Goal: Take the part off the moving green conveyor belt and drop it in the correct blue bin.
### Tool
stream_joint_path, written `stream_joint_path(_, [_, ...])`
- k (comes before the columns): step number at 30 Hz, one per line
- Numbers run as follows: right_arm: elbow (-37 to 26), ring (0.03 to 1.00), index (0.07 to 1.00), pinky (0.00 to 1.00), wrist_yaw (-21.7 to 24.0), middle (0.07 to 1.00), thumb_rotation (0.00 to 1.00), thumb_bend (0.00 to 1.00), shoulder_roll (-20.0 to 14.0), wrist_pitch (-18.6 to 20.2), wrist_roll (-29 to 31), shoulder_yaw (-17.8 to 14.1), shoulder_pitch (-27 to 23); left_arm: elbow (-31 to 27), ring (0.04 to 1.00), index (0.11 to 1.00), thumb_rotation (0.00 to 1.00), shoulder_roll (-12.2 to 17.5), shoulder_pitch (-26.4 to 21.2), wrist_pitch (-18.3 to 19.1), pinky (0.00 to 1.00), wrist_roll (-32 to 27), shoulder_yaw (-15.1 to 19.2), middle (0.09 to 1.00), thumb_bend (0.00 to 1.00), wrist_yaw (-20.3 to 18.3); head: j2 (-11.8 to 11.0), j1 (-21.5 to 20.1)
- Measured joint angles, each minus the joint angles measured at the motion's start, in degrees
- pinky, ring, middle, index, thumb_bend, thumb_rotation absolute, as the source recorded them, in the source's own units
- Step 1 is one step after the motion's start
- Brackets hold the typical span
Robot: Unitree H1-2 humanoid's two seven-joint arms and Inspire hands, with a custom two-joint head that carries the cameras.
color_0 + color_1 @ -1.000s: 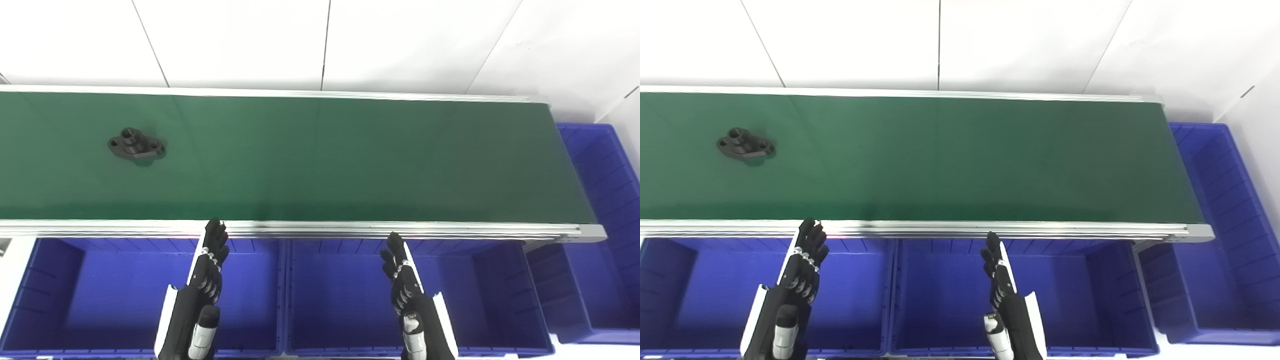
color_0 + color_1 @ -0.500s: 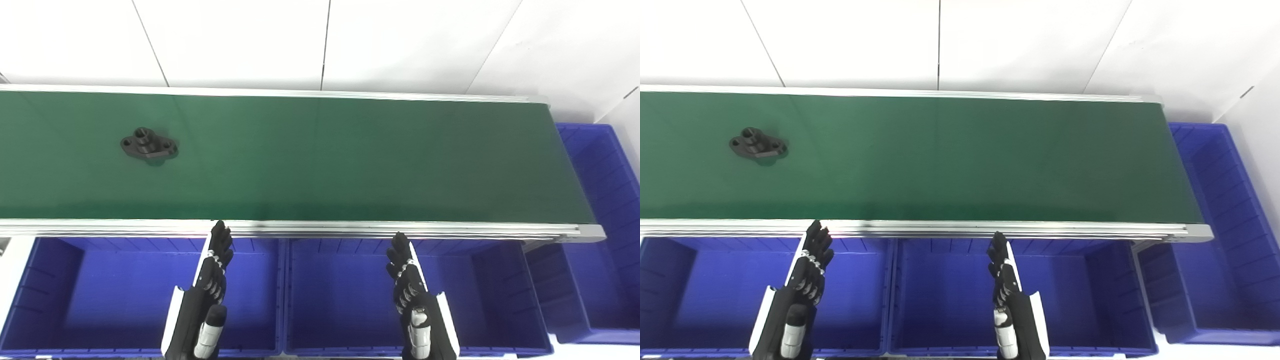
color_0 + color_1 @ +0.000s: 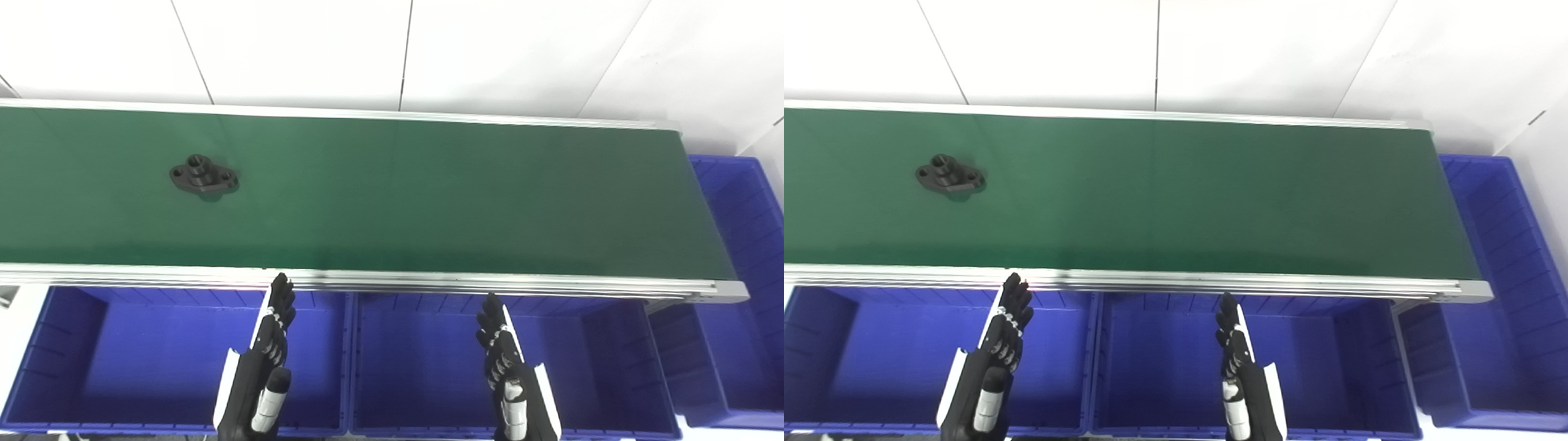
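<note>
A black flanged part (image 3: 204,176) with a raised hub and holes at its ends lies flat on the green conveyor belt (image 3: 429,196), left of centre. My left hand (image 3: 269,349) hovers over the left blue bin (image 3: 73,343), fingers straight and apart, holding nothing. My right hand (image 3: 503,358) is held the same way over the middle blue bin (image 3: 600,367). Both hands stay below the belt's near rail, well short of the part.
A silver rail (image 3: 392,282) edges the near side of the belt. A third blue bin (image 3: 747,257) stands past the belt's right end. White wall panels rise behind the belt.
The part has travelled rightward along the belt. The view has shifted a little. Both hands sit slightly lower and further right in the picture.
</note>
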Motion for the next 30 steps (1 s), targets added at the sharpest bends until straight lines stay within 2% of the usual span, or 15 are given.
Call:
stream_joint_path(1, [0.46, 1.000, 1.000, 1.00, 0.04, 1.000, 1.00, 0.96, -0.18, -0.25, 0.39, -0.40, -0.18, 0.79, 1.000, 1.000, 0.94, -0.23, -0.18, -0.52, 1.00, 0.62, -0.04, 1.000, 0.90, 0.26, -1.31, 1.14])
stream_joint_path(4, [2.02, 1.000, 1.000, 1.00, 0.61, 1.000, 1.00, 0.94, -1.00, -2.15, 0.67, -1.41, -0.79, 2.73, 1.000, 1.000, 0.93, -0.84, -0.63, -1.87, 1.00, 2.18, -0.20, 1.000, 0.89, 1.14, -2.29, 2.03])
stream_joint_path(6, [2.62, 1.000, 1.000, 1.00, 1.05, 1.000, 1.00, 0.93, -1.62, -2.52, 0.73, -1.82, -1.21, 3.85, 1.000, 1.000, 0.93, -1.24, -0.96, -2.82, 1.00, 2.87, -0.39, 1.000, 0.89, 1.43, -4.13, 3.34])
stream_joint_path(9, [2.91, 1.000, 1.000, 1.00, 1.27, 1.000, 1.00, 0.94, -2.27, -3.60, 0.73, -2.51, -1.52, 4.46, 1.000, 1.000, 0.94, -1.92, -1.32, -3.02, 0.99, 3.32, -0.77, 1.000, 0.90, 1.74, -4.84, 3.87])
stream_joint_path(16, [2.92, 1.000, 1.000, 1.00, 2.12, 1.000, 0.96, 0.97, -2.33, -4.10, 1.31, -3.05, -1.60, 4.94, 1.000, 1.000, 0.94, -1.99, -1.74, -3.08, 0.96, 2.99, -1.18, 1.000, 0.90, 1.81, -5.98, 3.88])
stream_joint_path(25, [2.94, 1.000, 1.000, 1.00, 2.14, 1.000, 0.95, 0.94, -2.03, -4.19, 1.38, -3.37, -1.61, 6.07, 1.000, 1.000, 0.93, -1.89, -2.22, -3.09, 0.95, 2.73, -1.13, 1.000, 0.89, 1.79, -7.30, 4.22])
stream_joint_path(30, [2.20, 1.000, 1.000, 1.00, 2.37, 1.000, 0.88, 0.91, -2.42, -4.25, 1.35, -3.45, -1.57, 6.53, 1.000, 1.000, 0.94, -1.88, -2.32, -3.15, 0.93, 2.65, -1.34, 1.000, 0.85, 1.81, -7.04, 4.84])
